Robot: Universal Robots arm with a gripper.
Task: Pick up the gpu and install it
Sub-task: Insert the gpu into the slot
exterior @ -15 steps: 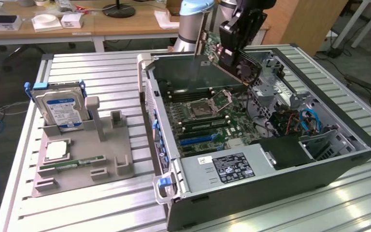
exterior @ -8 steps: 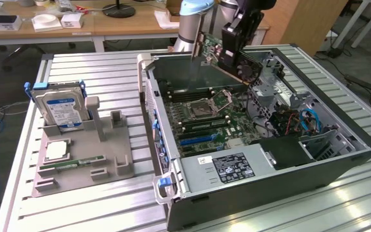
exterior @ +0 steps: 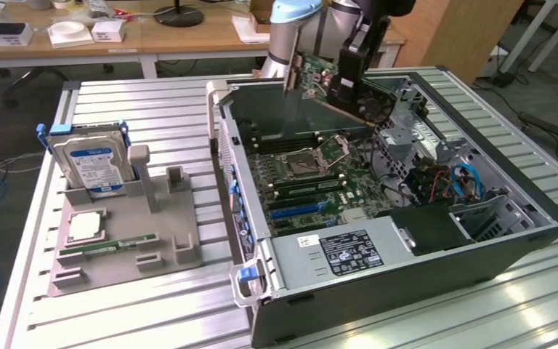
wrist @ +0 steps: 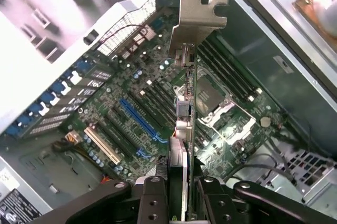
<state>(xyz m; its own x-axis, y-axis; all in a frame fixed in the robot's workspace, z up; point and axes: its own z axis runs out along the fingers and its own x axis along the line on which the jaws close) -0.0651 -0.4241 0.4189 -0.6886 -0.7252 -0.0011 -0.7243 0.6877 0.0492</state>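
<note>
gpu (wrist: 186,95): thin card, silvery end bracket (wrist: 202,11)

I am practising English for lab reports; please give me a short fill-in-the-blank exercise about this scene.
The gripper holds the graphics card above the open computer ____.
The hard drive in the gray holder has a ____ label.
The memory stick lying on the holder is ____.
Missing words: case; blue; green.
</note>
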